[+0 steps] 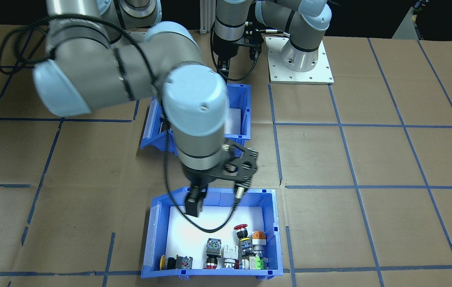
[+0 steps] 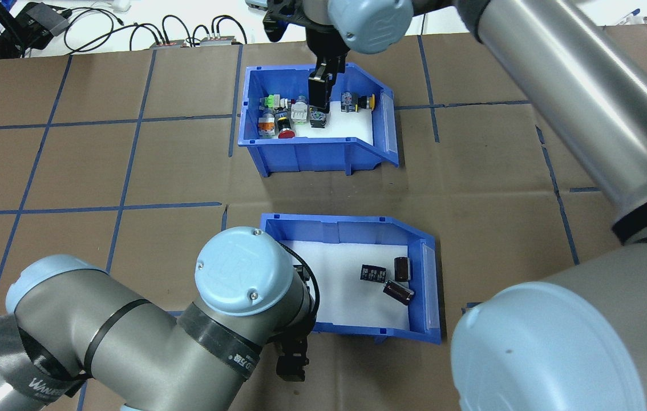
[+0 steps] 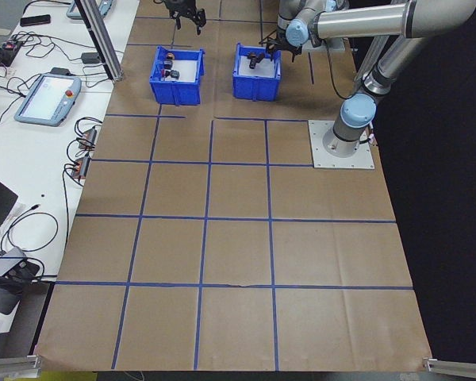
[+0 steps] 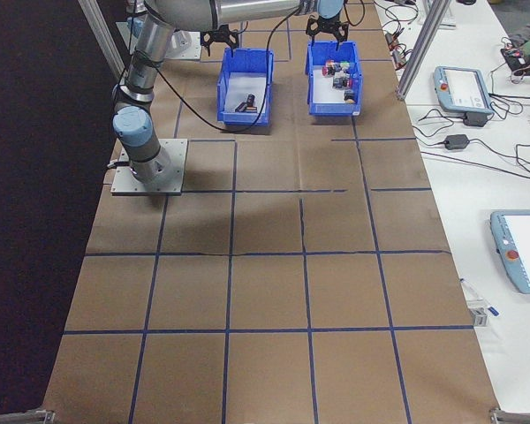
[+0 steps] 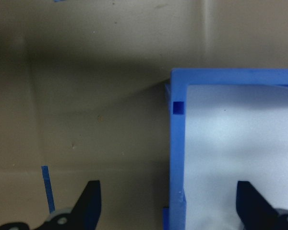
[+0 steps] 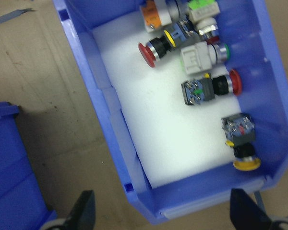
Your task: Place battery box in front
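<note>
Closest to the lens on the left wrist: left gripper [image 5: 170, 207], spread wide, gripping nothing, one finger outside and one inside a side wall of the battery box [image 5: 177, 143]. Ready to pinch, not yet pinched.

Battery box parked near the middle of the table [image 2: 129, 171], on the robot's side, apart from the switch box [image 2: 306, 157], which takes the spot farther out toward the operators' edge. Three dark pieces [image 2: 402, 268] loose on the white liner, bunched near the sloped end, away from the grasped wall.

Right gripper [image 6: 163, 211] also wide open and empty, well above the switch box, fingers clear of its walls.

Probably the grasp stage for both boxes, with the front spot taken. To do it well:
- Lower far enough for the pads to bite well down the wall, then close squarely, not on a corner.
- Lift level and slowly; likely to slide, those pieces, and to shift the weight.
- Clear the front spot first, or carry wide around the switch box, minding the other arm.
- Set down flat before letting go.
</note>
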Controlling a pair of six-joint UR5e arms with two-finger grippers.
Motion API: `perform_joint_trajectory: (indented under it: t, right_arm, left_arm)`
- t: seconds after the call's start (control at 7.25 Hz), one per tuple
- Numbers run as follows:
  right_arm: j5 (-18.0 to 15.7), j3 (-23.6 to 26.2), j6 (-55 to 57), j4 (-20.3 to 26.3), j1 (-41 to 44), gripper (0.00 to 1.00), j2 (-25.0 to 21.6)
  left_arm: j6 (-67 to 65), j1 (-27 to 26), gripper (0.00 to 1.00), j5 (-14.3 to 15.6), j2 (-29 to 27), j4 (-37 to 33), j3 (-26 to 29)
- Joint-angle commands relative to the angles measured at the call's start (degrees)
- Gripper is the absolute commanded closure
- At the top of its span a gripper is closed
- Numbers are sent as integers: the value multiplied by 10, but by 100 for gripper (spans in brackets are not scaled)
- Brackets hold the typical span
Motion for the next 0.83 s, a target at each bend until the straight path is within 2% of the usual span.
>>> perform_joint_trajectory:
  t: [0.0,0.28,0.41,0.55,0.69]
  right_arm:
    - [-1,-2,-97,-4,39,0,29]
    - [-1,16,-126,-6,42,0,41]
    - [-2,33,-119,-13,44,0,43]
    - [-2,58,-96,-37,48,0,49]
    - [-4,74,-92,-100,49,0,51]
  left_arm:
    - [-15,-9,1,-13,-33,38,-13]
    - [-19,-9,3,-15,-36,133,-78]
    - [-34,-12,6,-17,-36,149,-82]
    - [-33,-12,20,-16,-38,147,-83]
    - [-31,-12,34,-16,-44,152,-82]
